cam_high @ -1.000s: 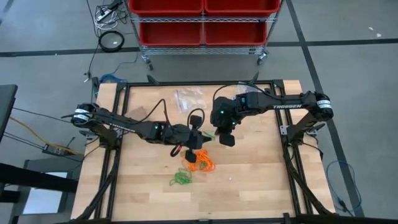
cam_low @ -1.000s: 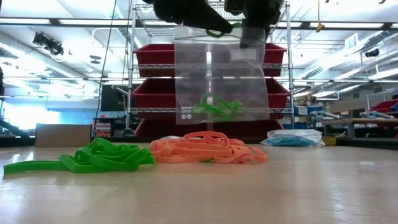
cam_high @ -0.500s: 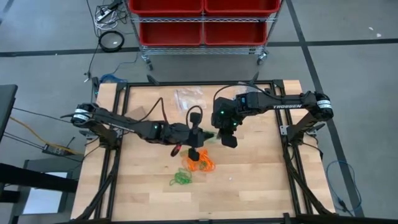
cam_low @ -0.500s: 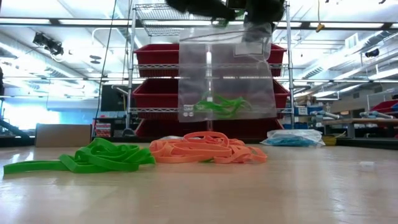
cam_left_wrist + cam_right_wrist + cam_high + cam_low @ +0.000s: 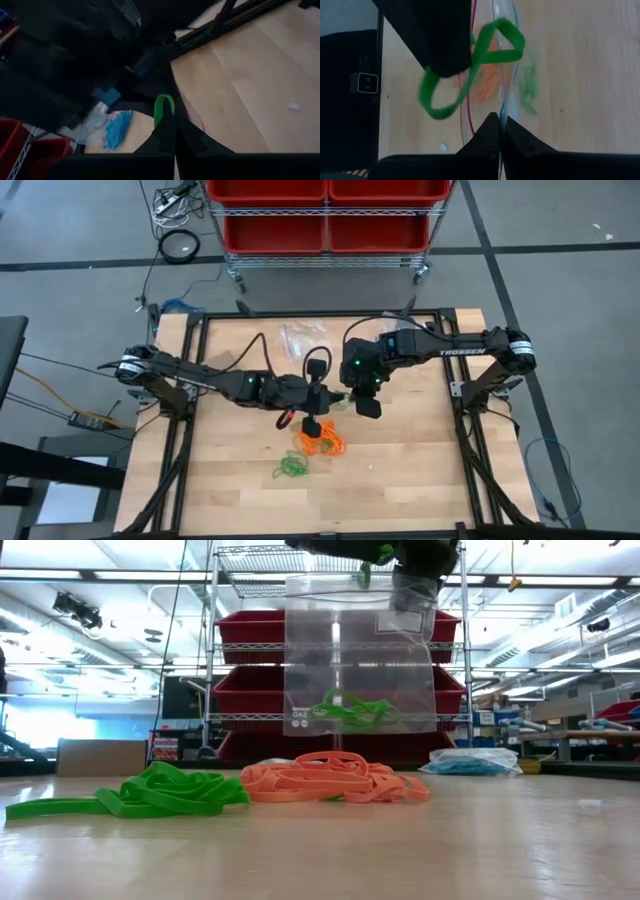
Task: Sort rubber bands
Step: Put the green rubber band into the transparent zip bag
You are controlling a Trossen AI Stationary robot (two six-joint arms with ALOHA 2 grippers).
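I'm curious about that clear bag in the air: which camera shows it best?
The low view: the whole clear bag hangs face-on, green bands inside. The right wrist view shows only its edge; the high view barely shows it.

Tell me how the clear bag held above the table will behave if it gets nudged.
The clear bag hangs limp from its top edge, so it will likely swing and crumple rather than resist. With only a few green bands inside, it is probably very light. The thin film may slip, though the right gripper is shut on its edge.
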